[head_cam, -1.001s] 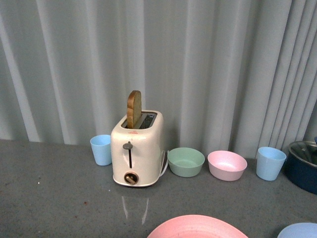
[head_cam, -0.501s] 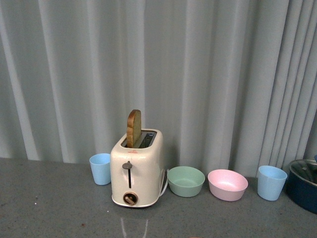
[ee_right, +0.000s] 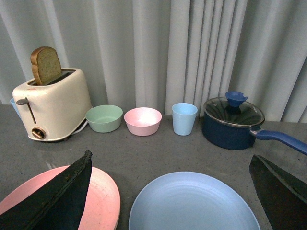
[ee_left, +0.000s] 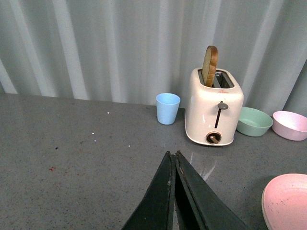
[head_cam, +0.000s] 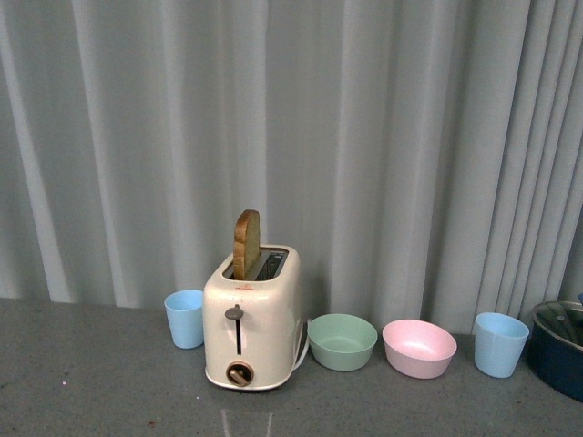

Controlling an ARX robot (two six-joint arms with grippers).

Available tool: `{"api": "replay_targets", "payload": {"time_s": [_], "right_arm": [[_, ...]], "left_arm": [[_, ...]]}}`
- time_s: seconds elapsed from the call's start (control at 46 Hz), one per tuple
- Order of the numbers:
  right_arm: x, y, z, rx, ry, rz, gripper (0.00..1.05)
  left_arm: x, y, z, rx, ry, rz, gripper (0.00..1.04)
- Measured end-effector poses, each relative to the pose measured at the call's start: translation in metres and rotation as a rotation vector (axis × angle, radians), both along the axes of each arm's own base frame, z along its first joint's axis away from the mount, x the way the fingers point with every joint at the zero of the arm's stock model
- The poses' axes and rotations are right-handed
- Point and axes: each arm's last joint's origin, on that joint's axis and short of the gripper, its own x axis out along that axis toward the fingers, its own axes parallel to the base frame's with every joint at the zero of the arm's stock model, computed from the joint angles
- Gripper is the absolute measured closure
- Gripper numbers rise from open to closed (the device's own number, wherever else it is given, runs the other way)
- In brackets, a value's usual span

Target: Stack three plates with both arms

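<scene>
The front view now aims higher than a second ago: the pink plate point(ee_right: 103, 191) and blue plate point(ee_right: 192, 203), which then showed at its lower edge, have dropped out of it, leaving the toaster point(head_cam: 250, 328) at the back edge of the tabletop point(head_cam: 91, 382). Both plates lie flat, just beside each other, toward the near edge. The cream plate is not in view. The right tool point(ee_right: 170, 155) is wide open, with the blue plate between its fingers in the wrist view. The left tool point(ee_left: 171, 155) is closed on nothing. No stacking has begun, and only the wrist views can guide the first grasp.
</scene>
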Motion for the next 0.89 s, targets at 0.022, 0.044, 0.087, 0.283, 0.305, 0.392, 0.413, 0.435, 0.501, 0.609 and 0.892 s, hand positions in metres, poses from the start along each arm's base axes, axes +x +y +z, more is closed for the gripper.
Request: {"api": "replay_targets", "payload": {"time_s": [0.022, 0.044, 0.087, 0.283, 0.305, 0.392, 0.413, 0.435, 0.501, 0.609, 0.892], "right_arm": [[0.000, 0.000, 0.000, 0.000, 0.000, 0.000, 0.07], [0.000, 0.000, 0.000, 0.000, 0.000, 0.000, 0.07], [0.000, 0.000, 0.000, 0.000, 0.000, 0.000, 0.07], [0.000, 0.000, 0.000, 0.000, 0.000, 0.000, 0.07], [0.000, 0.000, 0.000, 0.000, 0.000, 0.000, 0.07], [0.000, 0.000, 0.000, 0.000, 0.000, 0.000, 0.07], [0.000, 0.000, 0.000, 0.000, 0.000, 0.000, 0.07], [0.000, 0.000, 0.000, 0.000, 0.000, 0.000, 0.07], [0.000, 0.000, 0.000, 0.000, 0.000, 0.000, 0.07], [0.000, 0.000, 0.000, 0.000, 0.000, 0.000, 0.07], [0.000, 0.000, 0.000, 0.000, 0.000, 0.000, 0.07]], "left_arm": [[-0.001, 0.000, 0.000, 0.000, 0.000, 0.000, 1.01], [-0.002, 0.000, 0.000, 0.000, -0.002, 0.000, 1.01], [-0.004, 0.000, 0.001, 0.000, -0.002, 0.000, 1.01], [-0.011, 0.000, 0.001, 0.000, -0.003, 0.000, 1.01], [-0.011, 0.000, 0.001, 0.000, -0.003, 0.000, 1.01], [-0.014, 0.000, 0.001, 0.000, -0.004, 0.000, 1.01], [-0.014, 0.000, 0.001, 0.000, -0.004, 0.000, 1.01], [-0.015, 0.000, 0.001, 0.000, -0.004, 0.000, 1.01], [-0.016, 0.000, 0.001, 0.000, -0.004, 0.000, 1.01], [-0.018, 0.000, 0.000, 0.000, -0.004, 0.000, 1.01], [-0.029, 0.000, -0.003, 0.000, 0.003, 0.000, 1.01]]}}
